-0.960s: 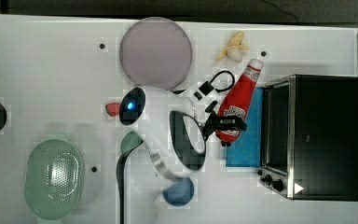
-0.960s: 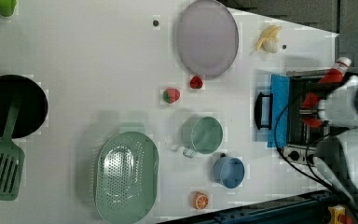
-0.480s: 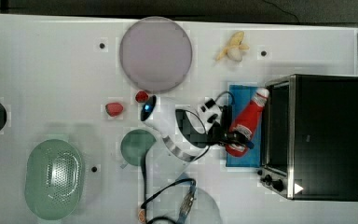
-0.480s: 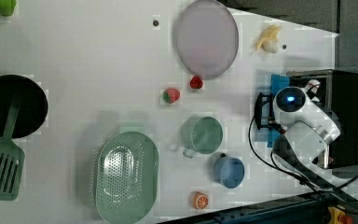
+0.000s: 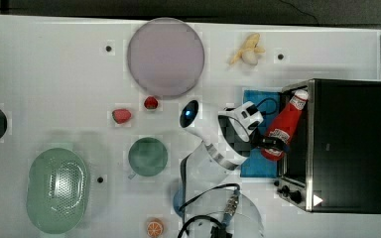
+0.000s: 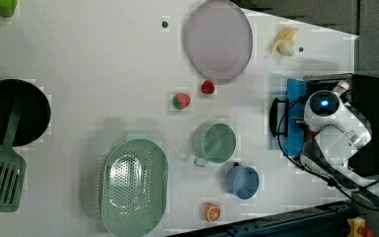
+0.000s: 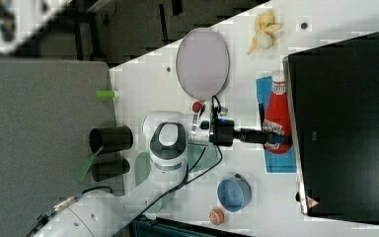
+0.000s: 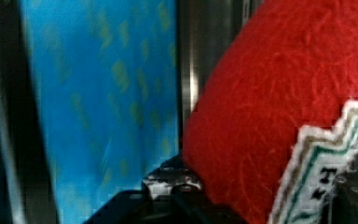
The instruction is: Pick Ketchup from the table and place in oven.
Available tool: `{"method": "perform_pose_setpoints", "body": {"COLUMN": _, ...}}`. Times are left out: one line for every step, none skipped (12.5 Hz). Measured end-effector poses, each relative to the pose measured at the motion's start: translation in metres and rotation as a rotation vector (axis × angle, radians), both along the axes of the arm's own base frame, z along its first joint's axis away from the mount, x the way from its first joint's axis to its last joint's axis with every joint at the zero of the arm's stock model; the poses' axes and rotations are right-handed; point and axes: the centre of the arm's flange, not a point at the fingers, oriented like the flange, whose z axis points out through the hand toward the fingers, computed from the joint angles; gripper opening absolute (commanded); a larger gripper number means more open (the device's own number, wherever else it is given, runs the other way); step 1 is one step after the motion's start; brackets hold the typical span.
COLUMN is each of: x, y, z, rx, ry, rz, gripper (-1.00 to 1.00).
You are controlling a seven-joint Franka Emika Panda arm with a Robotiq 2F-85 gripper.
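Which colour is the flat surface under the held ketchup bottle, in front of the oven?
Blue, with faint yellowish marks; the wrist view shows it best.

Open white table (image 5: 54, 74) across the top view's left half. Toward the top view's right, passage blocked by the oven (image 5: 347, 144), its blue door panel (image 5: 258, 99) lying flat before it. Ketchup (image 5: 284, 126) held by the gripper (image 5: 273, 144) leaning at the opening's steel frame (image 5: 309, 144).
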Motion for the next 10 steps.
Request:
{"method": "perform_pose_setpoints", "body": {"x": 0.003, "y": -0.005, "z": 0.001, "rx": 0.004, "ry": -0.016, "rz": 0.005, "gripper": 0.20}}
{"method": "perform_pose_setpoints", "body": {"x": 0.001, "y": -0.007, "z": -0.001, "rx": -0.004, "ry": -0.010, "rz": 0.007, "gripper": 0.26}}
{"method": "perform_pose_setpoints", "body": {"x": -0.001, "y": -0.011, "z": -0.004, "rx": -0.009, "ry": -0.006, "rz": 0.010, "gripper": 0.45}}
{"method": "perform_pose_setpoints", "body": {"x": -0.004, "y": -0.013, "z": -0.008, "rx": -0.027, "ry": 0.012, "rz": 0.051, "gripper": 0.65}}
{"method": "perform_pose_setpoints", "body": {"x": -0.007, "y": -0.013, "z": -0.011, "rx": -0.042, "ry": 0.028, "rz": 0.094, "gripper": 0.87}}
{"method": "perform_pose_setpoints", "body": {"x": -0.009, "y": -0.015, "z": -0.013, "rx": -0.034, "ry": 0.026, "rz": 0.094, "gripper": 1.00}}
{"method": "perform_pose_setpoints", "body": {"x": -0.008, "y": -0.015, "z": -0.013, "rx": -0.030, "ry": 0.019, "rz": 0.083, "gripper": 1.00}}
{"method": "perform_pose_setpoints", "body": {"x": -0.007, "y": -0.015, "z": -0.016, "rx": -0.028, "ry": 0.019, "rz": 0.066, "gripper": 1.00}}
{"method": "perform_pose_setpoints", "body": {"x": -0.004, "y": -0.013, "z": -0.018, "rx": -0.028, "ry": 0.016, "rz": 0.068, "gripper": 1.00}}
{"method": "perform_pose_setpoints", "body": {"x": -0.004, "y": -0.009, "z": -0.018, "rx": -0.026, "ry": 0.016, "rz": 0.076, "gripper": 1.00}}
